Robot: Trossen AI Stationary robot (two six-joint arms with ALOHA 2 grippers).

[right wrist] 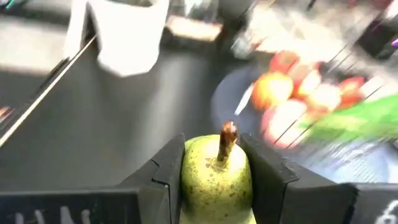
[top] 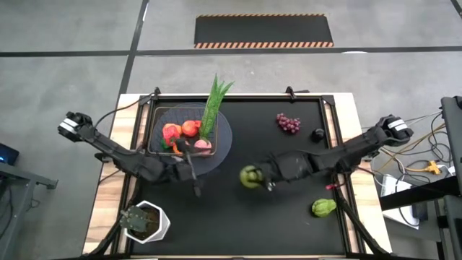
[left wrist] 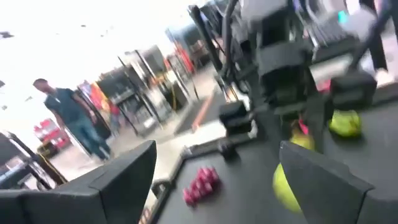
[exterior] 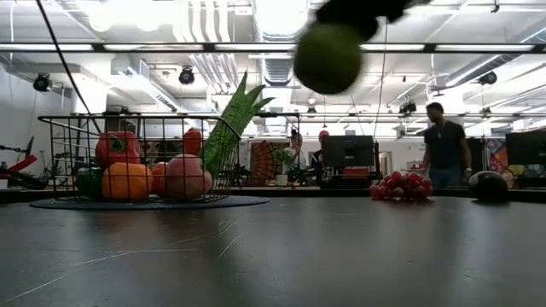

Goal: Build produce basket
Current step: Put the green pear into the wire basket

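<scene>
Right gripper (top: 254, 176) clamped on pear (right wrist: 217, 176), stem up, lifted off the table just right of basket (top: 160, 118), so leftward carry ahead; left gripper (top: 196, 189) open beside basket's near edge, nearer.

Pear (top: 250, 176) in right gripper (top: 254, 177) above table centre, right of filled basket (top: 160, 115).

Two dark robot arms reach inward over the black work table.

The right gripper (top: 254, 177), at the table's centre, is raised clear of the surface with its dark fingers (right wrist: 165, 167) closed against a green speckled pear (right wrist: 216, 174). The left gripper (top: 193, 179) hangs near the table's left-centre, fingers (left wrist: 127, 171) spread apart.
</scene>
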